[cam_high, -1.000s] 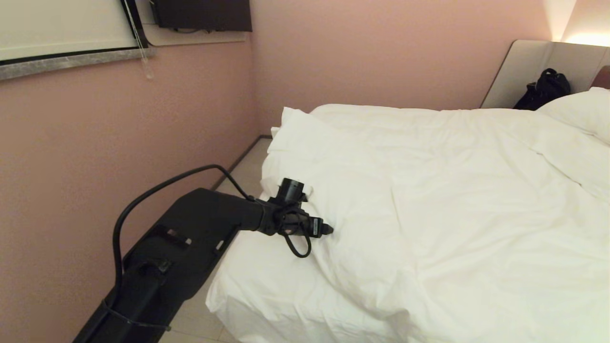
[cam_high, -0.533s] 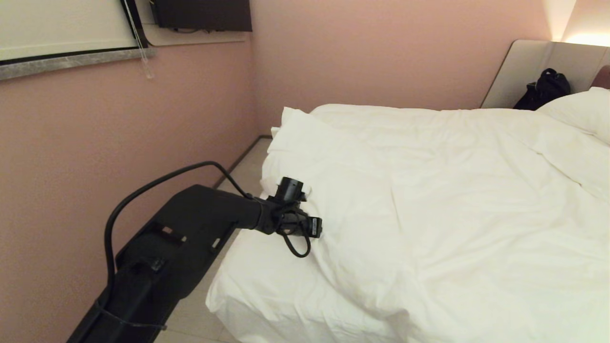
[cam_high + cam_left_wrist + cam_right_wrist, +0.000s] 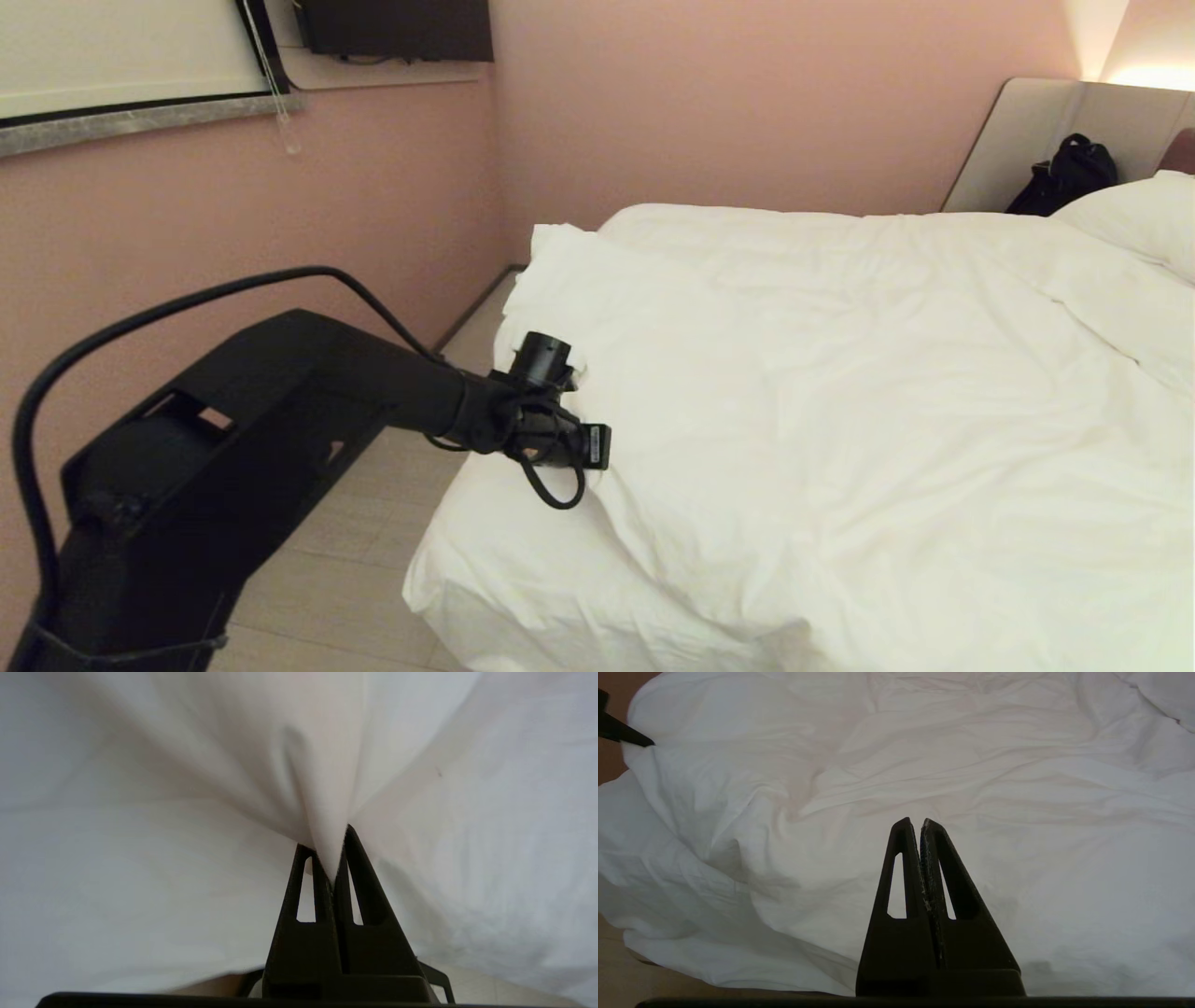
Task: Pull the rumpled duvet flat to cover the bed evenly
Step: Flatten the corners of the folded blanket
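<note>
Duvet (image 3: 840,392), white and creased, lies over most of the bed (image 3: 523,597), and every place below is given from that bed. Toward the headboard (image 3: 1036,140) end it runs up to a pillow (image 3: 1144,219); at the foot end it stops in a thick, puffed fold, and past that fold a strip of smoother white sheet (image 3: 504,532) shows at the bed's near foot corner, hanging over the edge. The left gripper (image 3: 597,448) is at that fold, on the foot side of the bed, with its black arm (image 3: 280,420) reaching in from over the floor (image 3: 373,560) between the bed and the pink wall (image 3: 233,233). In the left wrist view its two fingers (image 3: 359,882) are closed tight on a pinch of the duvet (image 3: 327,812), and the cloth rises out of the fingertips in a taut ridge with folds fanning away on both sides. The right gripper (image 3: 920,826) hangs above the near side of the bed, over the duvet (image 3: 971,788) and not touching it; its fingers (image 3: 899,868) are pressed together with nothing between them. Its arm does not show in the head view. A black bag (image 3: 1064,177) rests against the headboard, beyond the far side of the pillow. A dark box (image 3: 397,28) hangs on the wall past the foot of the bed, beside a window sill (image 3: 140,117).
</note>
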### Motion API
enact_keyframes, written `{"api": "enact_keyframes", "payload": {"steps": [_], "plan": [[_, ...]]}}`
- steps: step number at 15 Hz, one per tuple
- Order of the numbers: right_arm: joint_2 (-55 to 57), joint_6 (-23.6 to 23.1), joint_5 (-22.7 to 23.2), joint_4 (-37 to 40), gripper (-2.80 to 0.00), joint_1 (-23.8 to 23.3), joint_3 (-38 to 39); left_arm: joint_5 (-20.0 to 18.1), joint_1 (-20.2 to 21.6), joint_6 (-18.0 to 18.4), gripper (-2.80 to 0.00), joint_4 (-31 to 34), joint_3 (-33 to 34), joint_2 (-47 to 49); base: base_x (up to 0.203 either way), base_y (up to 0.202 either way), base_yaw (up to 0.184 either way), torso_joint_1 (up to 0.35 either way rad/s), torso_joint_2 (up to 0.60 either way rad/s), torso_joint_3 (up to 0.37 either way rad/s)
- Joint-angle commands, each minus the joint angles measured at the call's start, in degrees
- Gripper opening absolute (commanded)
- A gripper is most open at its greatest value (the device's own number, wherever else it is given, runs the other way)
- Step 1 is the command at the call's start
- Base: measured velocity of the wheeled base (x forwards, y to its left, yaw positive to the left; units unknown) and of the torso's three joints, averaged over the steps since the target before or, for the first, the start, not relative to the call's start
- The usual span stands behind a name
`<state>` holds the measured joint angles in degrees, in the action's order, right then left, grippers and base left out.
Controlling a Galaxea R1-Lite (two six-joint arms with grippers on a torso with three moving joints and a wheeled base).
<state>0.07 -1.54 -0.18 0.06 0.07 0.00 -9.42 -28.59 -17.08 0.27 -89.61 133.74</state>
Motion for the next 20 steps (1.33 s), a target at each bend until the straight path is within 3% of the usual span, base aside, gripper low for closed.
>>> {"api": "enact_keyframes", "payload": {"steps": [1, 7, 14, 19, 20], "plan": [[0.01, -0.05, 0.01, 0.03, -2.8, 0.01, 0.0, -0.07, -0.62, -0.21, -2.8, 0.03, 3.5, -6.61, 0.0, 0.0, 0.0, 0.0, 0.0, 0.0], [0.01, -0.05, 0.01, 0.03, -2.8, 0.01, 0.0, 1.53, -7.02, -1.6, -2.8, 1.43, 7.38, -14.81, 0.0, 0.0, 0.0, 0.0, 0.0, 0.0], [0.01, -0.05, 0.01, 0.03, -2.8, 0.01, 0.0, 1.69, -7.18, -1.82, -2.8, 1.05, 6.7, -11.18, 0.0, 0.0, 0.0, 0.0, 0.0, 0.0], [0.01, -0.05, 0.01, -0.06, -2.8, 0.01, 0.0, 4.15, -7.09, -1.29, -2.8, 0.64, 6.21, -7.76, 0.0, 0.0, 0.0, 0.0, 0.0, 0.0], [0.01, -0.05, 0.01, -0.02, -2.8, 0.01, 0.0, 4.15, -7.09, -1.29, -2.56, 0.75, 5.95, -7.35, 0.0, 0.0, 0.0, 0.0, 0.0, 0.0]]}}
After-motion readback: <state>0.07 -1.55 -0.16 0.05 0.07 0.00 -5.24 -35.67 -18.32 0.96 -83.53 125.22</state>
